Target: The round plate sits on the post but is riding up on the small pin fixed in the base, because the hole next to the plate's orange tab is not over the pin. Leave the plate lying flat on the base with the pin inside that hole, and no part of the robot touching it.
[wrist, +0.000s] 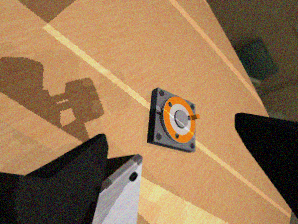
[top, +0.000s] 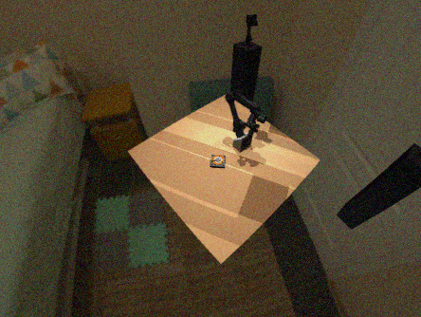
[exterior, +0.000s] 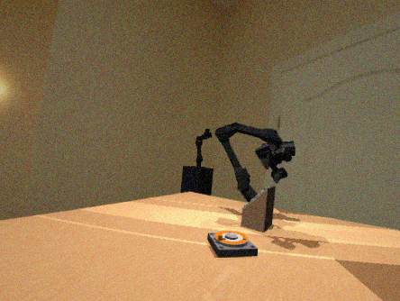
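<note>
I had the fingers spread wide and empty, high above the bench (top: 199, 199). The round plate (wrist: 180, 120) lay on its base (wrist: 156, 134) well ahead and below them, its orange tab (wrist: 196, 116) pointing right in the wrist view.

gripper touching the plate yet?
Apart. In the exterior view the gripper hangs open high above the table, well behind the plate on its base; the wrist view shows bare table between them.
</note>
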Available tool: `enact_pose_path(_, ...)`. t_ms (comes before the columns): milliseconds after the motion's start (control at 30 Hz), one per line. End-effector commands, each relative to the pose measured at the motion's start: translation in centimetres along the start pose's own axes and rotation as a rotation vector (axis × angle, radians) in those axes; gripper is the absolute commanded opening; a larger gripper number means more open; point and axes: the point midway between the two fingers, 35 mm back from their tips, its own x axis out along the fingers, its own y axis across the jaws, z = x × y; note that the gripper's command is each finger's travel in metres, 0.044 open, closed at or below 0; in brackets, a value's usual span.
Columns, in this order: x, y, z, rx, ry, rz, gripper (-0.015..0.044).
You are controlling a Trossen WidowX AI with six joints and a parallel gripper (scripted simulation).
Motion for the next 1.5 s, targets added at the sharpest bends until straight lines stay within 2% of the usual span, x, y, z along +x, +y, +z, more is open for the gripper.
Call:
enact_pose_path(0,0.1,-0.1,0.1,0.006,0.004,0.003,0.0374)
enact_pose_path(300,4.1,-3.6,2.0,0.246,0.185,0.136,0.0137)
enact_pose_path(467,7.8,-6.3,2.3,0.420,0.297,0.207,0.0006)
enact_pose_path(867,16.3,-11.0,-0.5,0.742,0.530,0.314,0.0000)
enact_pose_path(1033,21.2,-12.7,-4.5,0.939,0.685,0.349,0.0000)
enact_pose_path(1133,22.8,-13.3,-5.9,0.999,0.727,0.344,0.0000)
enact_pose_path(1267,26.8,-14.5,-10.3,1.150,0.841,0.323,0.0000)
enact_pose_path(1467,27.5,-14.6,-11.3,1.175,0.862,0.318,0.0000)
